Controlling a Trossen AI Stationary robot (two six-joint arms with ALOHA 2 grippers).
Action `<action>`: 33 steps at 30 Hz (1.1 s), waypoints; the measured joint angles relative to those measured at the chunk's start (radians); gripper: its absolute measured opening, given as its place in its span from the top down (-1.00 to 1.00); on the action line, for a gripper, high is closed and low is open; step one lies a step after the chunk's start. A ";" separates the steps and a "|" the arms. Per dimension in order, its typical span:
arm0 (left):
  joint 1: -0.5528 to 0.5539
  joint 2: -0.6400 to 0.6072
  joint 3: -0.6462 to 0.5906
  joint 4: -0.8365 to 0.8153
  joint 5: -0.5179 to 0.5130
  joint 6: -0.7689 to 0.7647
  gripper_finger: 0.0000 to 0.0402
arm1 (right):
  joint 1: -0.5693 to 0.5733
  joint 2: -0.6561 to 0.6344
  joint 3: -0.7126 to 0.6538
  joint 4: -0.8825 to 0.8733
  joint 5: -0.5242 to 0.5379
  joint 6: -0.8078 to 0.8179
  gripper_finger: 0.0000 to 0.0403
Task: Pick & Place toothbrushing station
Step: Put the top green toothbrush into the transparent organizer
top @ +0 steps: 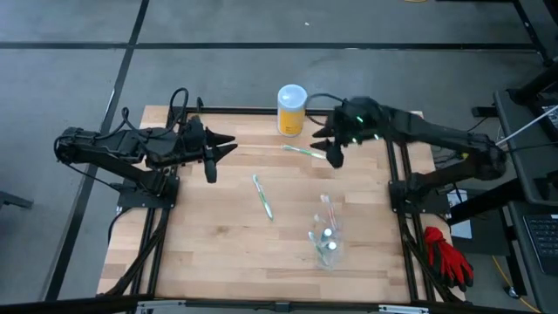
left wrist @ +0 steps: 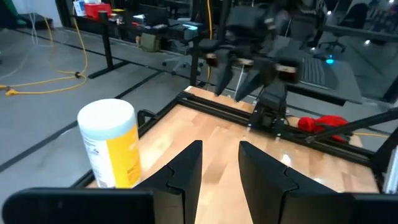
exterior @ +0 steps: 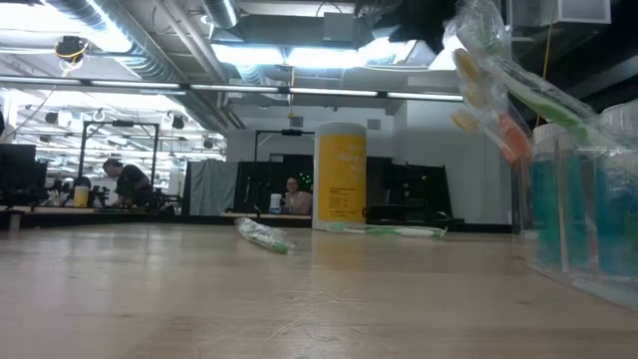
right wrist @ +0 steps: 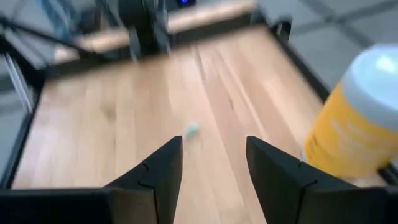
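Two toothbrushes [top: 263, 197] on wooden table [top: 209, 235]

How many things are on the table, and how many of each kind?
Toothbrushes lying loose on the wood: 2 (one in the middle, one near the jar)
Clear cups: 1, the clear cup, with more brushes inside, too crowded to count
Yellow jars: 1, the yellow jar
Total: 4

Worktop [top: 200, 253]: yellow jar [top: 291, 110] at far edge, right claw [top: 335, 153] beside it over one toothbrush [top: 302, 150]; another toothbrush [top: 262, 197] mid-worktop; clear cup [top: 328, 241] nearer front; left claw [top: 212, 158] at left.
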 joint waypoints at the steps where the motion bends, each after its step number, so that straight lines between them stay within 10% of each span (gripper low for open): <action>1: 0.000 0.001 0.000 -0.001 -0.003 0.005 0.50 | -0.039 0.033 0.027 -0.050 -0.046 -0.032 0.13; 10: 0.000 0.001 0.000 -0.002 -0.023 0.009 0.50 | -0.183 0.340 0.066 -0.162 -0.210 -0.221 0.19; 33: -0.050 0.002 0.000 0.000 -0.022 -0.038 0.50 | -0.206 0.675 0.066 -0.007 -0.014 -0.147 0.20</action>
